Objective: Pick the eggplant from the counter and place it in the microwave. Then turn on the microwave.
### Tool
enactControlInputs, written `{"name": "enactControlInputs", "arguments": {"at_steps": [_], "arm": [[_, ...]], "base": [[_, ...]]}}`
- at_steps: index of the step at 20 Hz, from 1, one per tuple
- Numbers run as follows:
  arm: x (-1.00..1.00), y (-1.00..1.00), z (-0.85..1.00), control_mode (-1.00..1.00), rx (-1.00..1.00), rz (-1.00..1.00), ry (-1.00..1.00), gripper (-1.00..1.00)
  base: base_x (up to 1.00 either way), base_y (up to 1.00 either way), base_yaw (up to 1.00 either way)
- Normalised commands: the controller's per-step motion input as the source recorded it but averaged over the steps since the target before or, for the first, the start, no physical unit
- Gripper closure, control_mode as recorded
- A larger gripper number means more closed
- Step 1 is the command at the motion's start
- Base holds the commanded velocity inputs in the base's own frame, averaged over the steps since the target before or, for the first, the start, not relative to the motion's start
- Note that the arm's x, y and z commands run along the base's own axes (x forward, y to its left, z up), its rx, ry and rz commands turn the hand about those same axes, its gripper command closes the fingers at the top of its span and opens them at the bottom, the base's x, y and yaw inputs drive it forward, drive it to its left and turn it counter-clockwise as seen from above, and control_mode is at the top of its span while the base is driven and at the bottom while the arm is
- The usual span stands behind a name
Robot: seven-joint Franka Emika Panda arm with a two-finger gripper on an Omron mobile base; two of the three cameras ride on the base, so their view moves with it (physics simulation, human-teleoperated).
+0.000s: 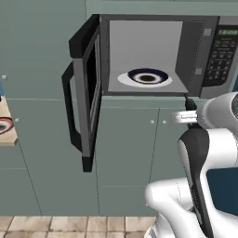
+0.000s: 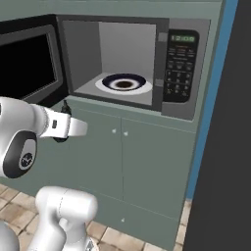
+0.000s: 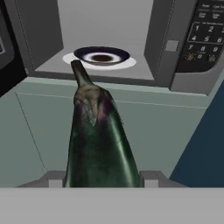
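I have the eggplant (image 3: 99,140) in the gripper (image 3: 100,178), and from the hand view it runs straight out ahead of the fingers, stem end leading, pointing at the open microwave (image 3: 175,52). I read it as light and fairly firm, with a glossy skin that looks slick, so I would expect it to slide or pivot if squeezed only at a tip. The hold sits low on the fat body of the fruit, which I judge the right place: the widest, roundest part gives the pads the most to bear on (the thin stem would only twist).

The jaws stand partly apart, one on each side of the eggplant's thick end, clamped against it; I see no gap between fruit and fingers, though the contact itself sits right at the bottom edge of the view. Nothing else touches the hand.

Ahead of and above the eggplant's tip lies the microwave cavity, its door (image 1: 86,88) swung wide to the hand's left. On the cavity floor sits a dark-rimmed plate (image 3: 101,56) on the pale turntable, just beyond the stem. The keypad (image 3: 202,41) is up and to the hand's right. The eggplant is not yet inside; it hangs in front of the cabinet face (image 3: 166,131) below the opening.
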Motion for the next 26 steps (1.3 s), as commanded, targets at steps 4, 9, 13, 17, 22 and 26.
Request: {"name": "enactControlInputs", "arguments": {"at_steps": [4, 9, 13, 17, 22, 26], "arm": [[0.00, 0.00, 0.00, 1.00, 0.00, 0.00, 0.00, 1.00], [0.00, 0.00, 0.00, 1.00, 0.00, 0.00, 0.00, 1.00], [0.00, 0.00, 0.00, 1.00, 0.00, 0.00, 0.00, 1.00], [0.00, 0.00, 0.00, 1.00, 0.00, 0.00, 0.00, 1.00], [0.00, 0.00, 0.00, 1.00, 0.00, 0.00, 0.00, 1.00], [0.00, 0.00, 0.00, 1.00, 0.00, 0.00, 0.00, 1.00]], "base": [[0.38, 0.03, -0.14], [0.37, 0.15, -0.12], [0.27, 0.27, -0.09], [0.23, 0.39, -0.05], [0.26, 0.35, -0.04], [0.31, 0.04, -0.04]]}}
